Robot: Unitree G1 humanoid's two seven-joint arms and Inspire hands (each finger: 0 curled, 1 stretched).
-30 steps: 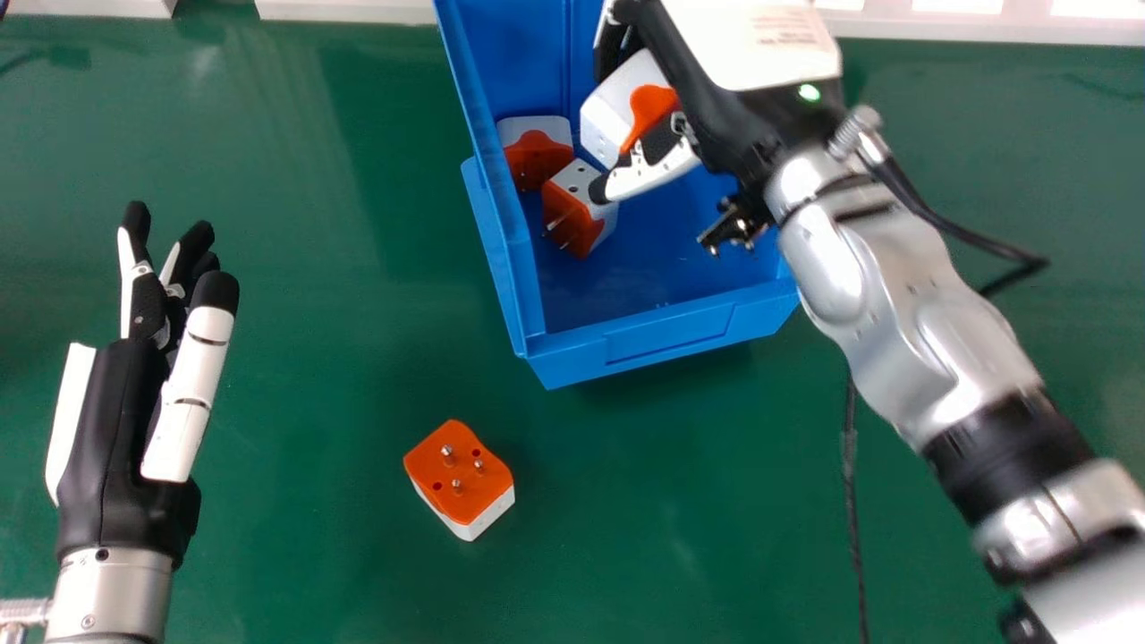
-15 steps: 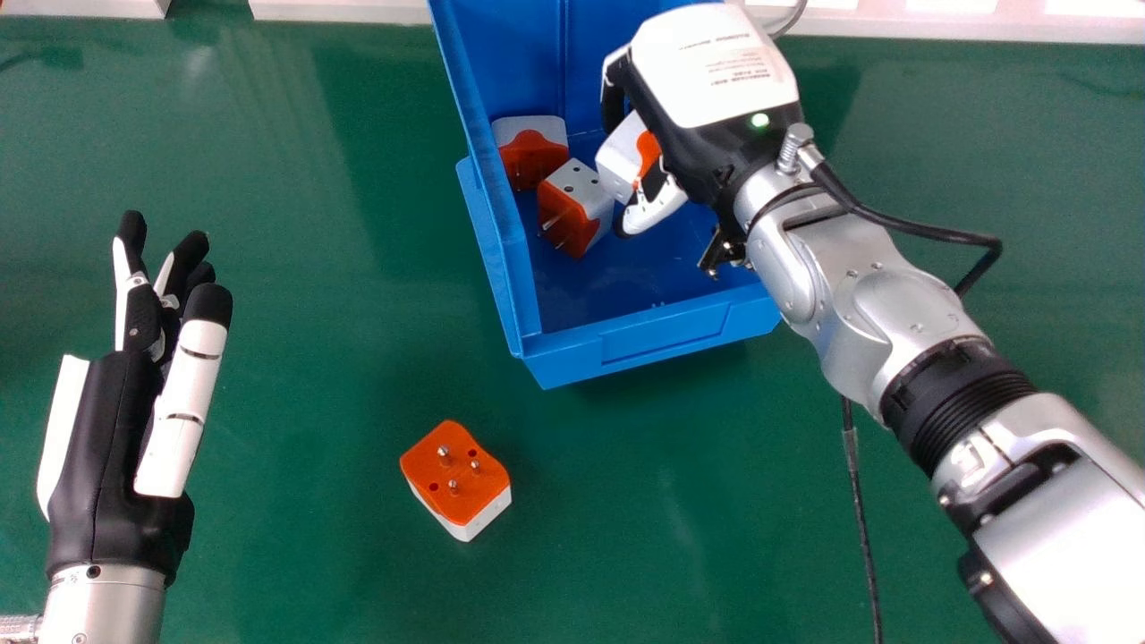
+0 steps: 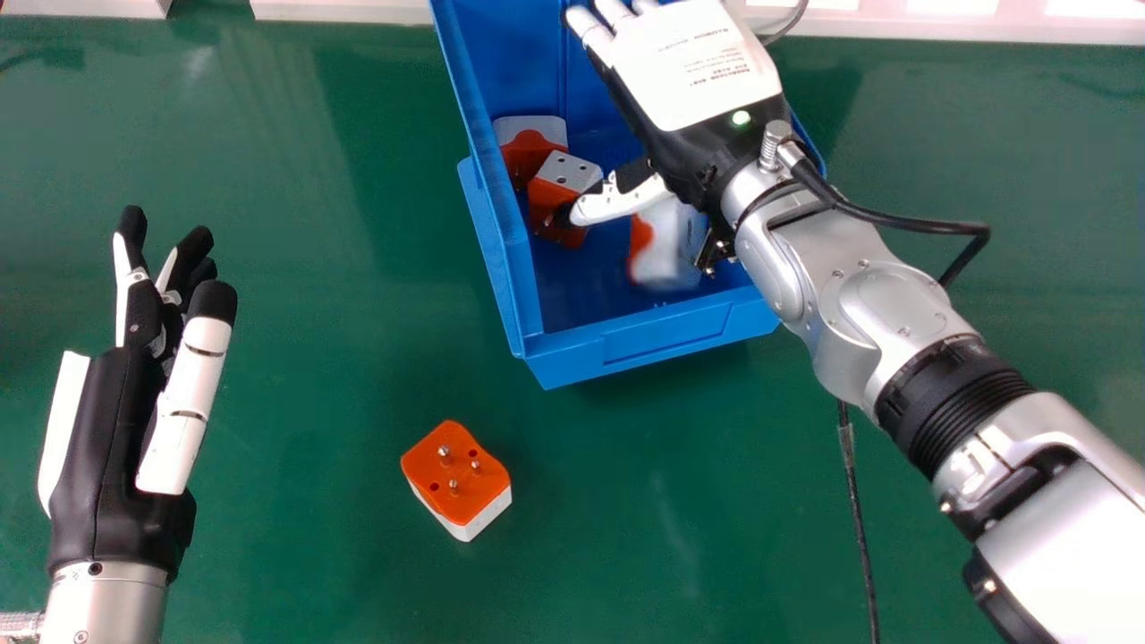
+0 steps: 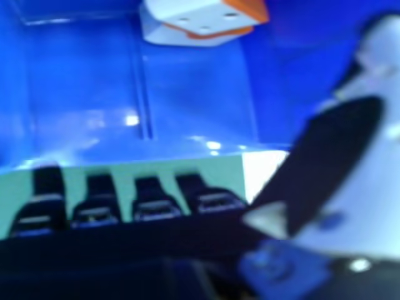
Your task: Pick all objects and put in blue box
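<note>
Over the blue box (image 3: 644,344), my right hand (image 3: 689,80) has its fingers extended and thumb spread, holding nothing. In the right hand view that hand (image 4: 156,234) has its fingers straight. Below its wrist, inside the box, a blurred white and orange adapter (image 3: 662,246) is partly hidden. Two more adapters lie at the box's left side, one (image 3: 530,134) behind the other (image 3: 572,170); the thumb overlaps the nearer one. An adapter (image 4: 200,19) also shows in the right hand view. On the table, one orange and white adapter (image 3: 458,474) lies pins up. My left hand (image 3: 116,402) is open, left of it.
The green table (image 3: 313,313) surrounds the box. A black cable (image 3: 854,501) runs across it beneath my right arm. Another cable (image 3: 912,224) loops from the right wrist. White frames (image 3: 894,22) line the table's far edge.
My right hand first moved lower over the box, then opened and let go of its adapter, which now shows nearer the box's front. The nearer left adapter shifted slightly.
</note>
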